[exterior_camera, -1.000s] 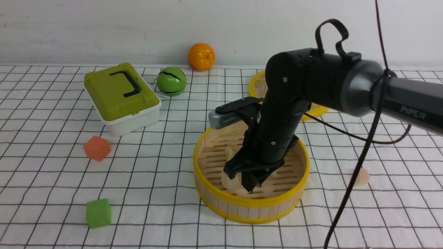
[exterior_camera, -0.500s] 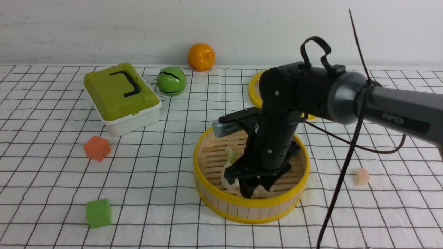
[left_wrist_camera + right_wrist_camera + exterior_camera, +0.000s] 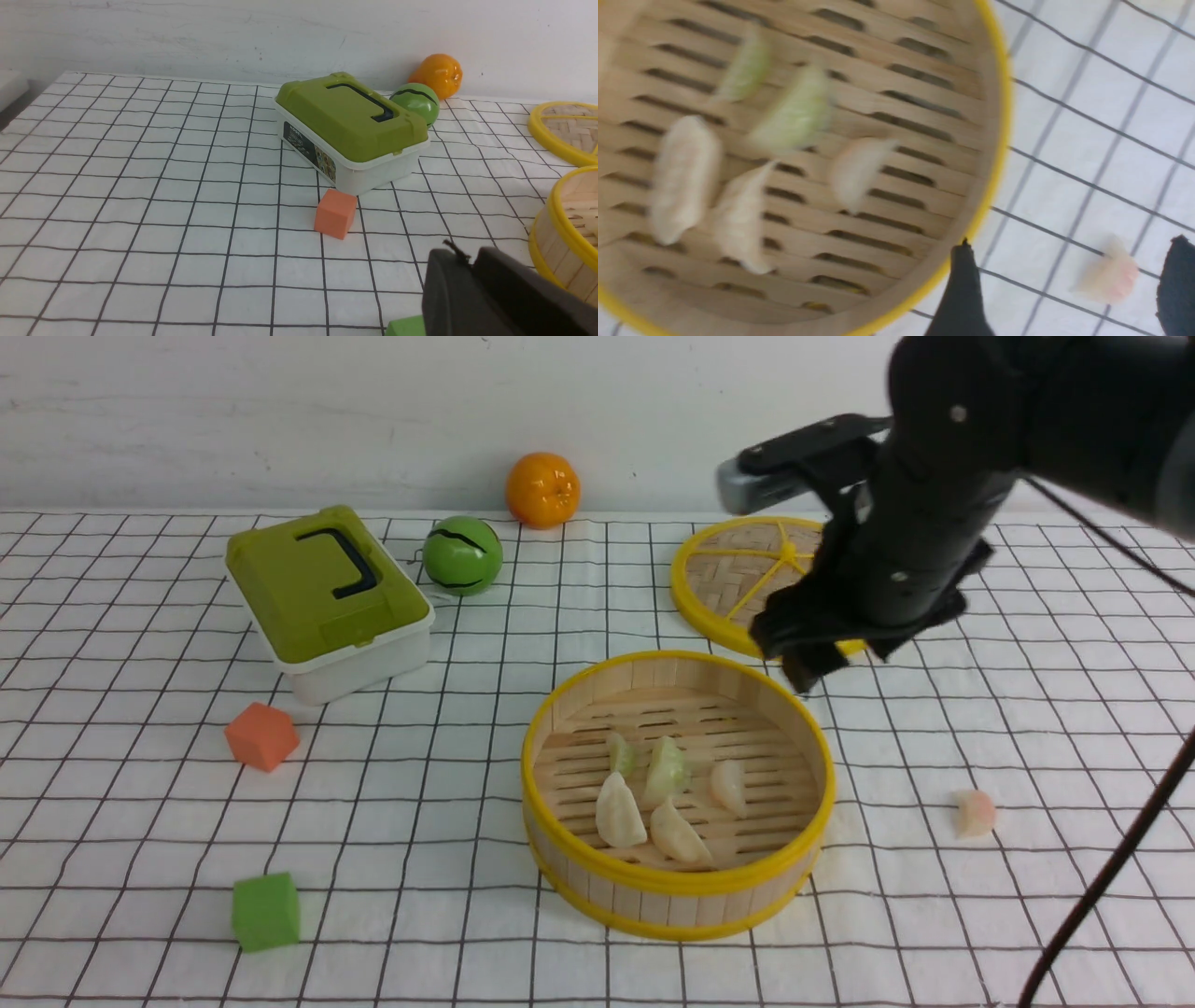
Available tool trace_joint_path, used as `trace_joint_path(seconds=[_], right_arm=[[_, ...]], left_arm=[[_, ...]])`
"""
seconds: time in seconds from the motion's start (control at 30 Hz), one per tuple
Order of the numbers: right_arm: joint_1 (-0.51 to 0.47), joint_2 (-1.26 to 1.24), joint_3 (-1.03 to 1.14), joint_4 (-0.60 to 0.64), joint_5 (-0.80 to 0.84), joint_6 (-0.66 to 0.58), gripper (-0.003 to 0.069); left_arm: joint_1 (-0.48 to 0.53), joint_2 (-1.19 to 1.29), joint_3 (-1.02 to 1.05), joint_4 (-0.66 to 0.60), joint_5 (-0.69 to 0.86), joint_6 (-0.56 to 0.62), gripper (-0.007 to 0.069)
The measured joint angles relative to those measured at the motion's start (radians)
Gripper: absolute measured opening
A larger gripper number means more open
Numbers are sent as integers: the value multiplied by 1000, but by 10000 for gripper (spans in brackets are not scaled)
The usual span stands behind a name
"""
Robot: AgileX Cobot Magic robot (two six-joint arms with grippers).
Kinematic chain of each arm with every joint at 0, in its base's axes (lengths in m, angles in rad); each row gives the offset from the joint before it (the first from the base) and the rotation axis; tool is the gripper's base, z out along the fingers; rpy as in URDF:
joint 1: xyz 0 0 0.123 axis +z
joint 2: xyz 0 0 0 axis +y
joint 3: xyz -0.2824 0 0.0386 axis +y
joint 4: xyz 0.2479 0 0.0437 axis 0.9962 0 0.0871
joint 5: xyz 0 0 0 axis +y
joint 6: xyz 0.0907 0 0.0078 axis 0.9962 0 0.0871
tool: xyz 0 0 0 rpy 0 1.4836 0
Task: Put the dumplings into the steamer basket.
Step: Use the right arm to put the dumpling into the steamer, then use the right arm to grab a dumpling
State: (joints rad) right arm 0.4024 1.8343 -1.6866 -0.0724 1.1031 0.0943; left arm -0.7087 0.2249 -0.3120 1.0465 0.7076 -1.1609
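Nearest the robot on the checked tabletop [image 3: 140, 952] sits a green cube [image 3: 266, 910]. Behind it and to the right stands the steamer basket [image 3: 672, 896]. Five dumplings [image 3: 621, 812] lie on its slatted floor, two greenish ones toward the back and three whitish ones in front. A sixth, the pink-tinted dumpling [image 3: 976, 812], lies on the cloth to the right of the basket, apart from its wall.

The left tool [image 3: 467, 270] shows only in the left wrist view, as a dark mass low beside the green cube and near the basket wall. Whether it stands narrow or wide cannot be told there.

The right wrist view, though blurred, gives what the front view hides. The right tool [image 3: 1071, 242] has its two dark fingers [image 3: 964, 289] spread wide and holds nothing, and the pink-tinted dumpling appears on the cloth in the gap between them. The front view shows this tool raised above the basket's far right rim, with both fingers visible.

Farther back are the orange cube [image 3: 261, 735] and the green-lidded box [image 3: 327, 593]. Beyond them the woven lid [image 3: 738, 579] lies partly behind the right arm. The green ball [image 3: 462, 555] sits beside the box, and the orange [image 3: 542, 489] is at the wall.
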Motion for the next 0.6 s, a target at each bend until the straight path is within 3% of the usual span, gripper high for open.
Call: trace_joint_path(seconds=[0.23,0.47,0.6], right_arm=[[-223,70,155,205,-62,-79,440],[-304,81,292,272,-185,-94,432],[-310,88,306,275,-222,-85,432]], left_arm=[[0,93,-22,-79,26,4,-12],[0,209,-42,-210,19,-25,-12],[0,283,-42,-213,-41,-30,-12]])
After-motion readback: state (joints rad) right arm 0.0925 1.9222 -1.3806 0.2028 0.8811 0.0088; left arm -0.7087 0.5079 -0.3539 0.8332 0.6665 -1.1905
